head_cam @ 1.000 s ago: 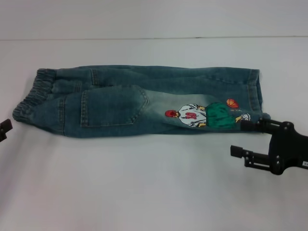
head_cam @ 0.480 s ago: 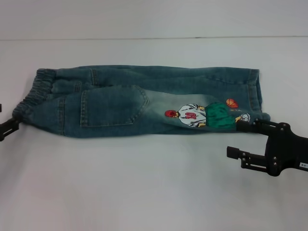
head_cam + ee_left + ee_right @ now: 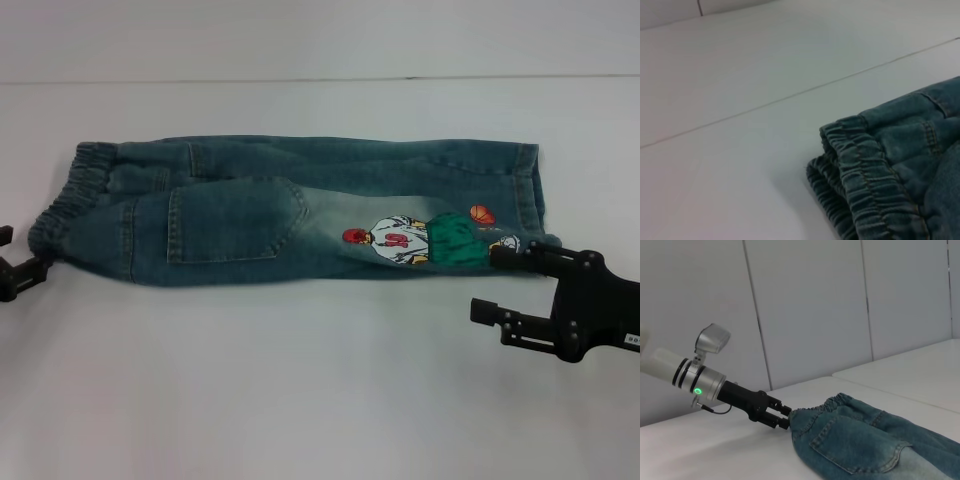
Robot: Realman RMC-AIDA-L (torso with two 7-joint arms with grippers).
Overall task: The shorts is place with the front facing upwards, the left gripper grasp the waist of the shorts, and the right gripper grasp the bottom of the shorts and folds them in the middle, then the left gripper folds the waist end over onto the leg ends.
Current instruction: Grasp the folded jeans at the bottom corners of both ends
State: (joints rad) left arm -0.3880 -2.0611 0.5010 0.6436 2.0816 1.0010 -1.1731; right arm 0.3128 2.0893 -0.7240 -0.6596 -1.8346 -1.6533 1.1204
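The denim shorts (image 3: 300, 210) lie flat on the white table, folded lengthwise, with a back pocket and a cartoon print on top. The elastic waist (image 3: 70, 195) is at the left and the leg ends (image 3: 525, 195) at the right. My left gripper (image 3: 18, 258) is open at the near corner of the waist, its fingers right at the cloth's edge. The right wrist view shows the left gripper (image 3: 784, 418) against the waistband too. My right gripper (image 3: 490, 285) is open at the near corner of the leg ends, its upper finger above the hem. The waistband (image 3: 860, 185) is at the lower right of the left wrist view.
The white table (image 3: 300, 380) spreads bare in front of the shorts. Its far edge (image 3: 320, 80) runs behind them, with a pale panelled wall (image 3: 815, 315) beyond.
My left gripper has come in from the left edge up to the waist corner. My right gripper has hardly moved. The shorts have not moved.
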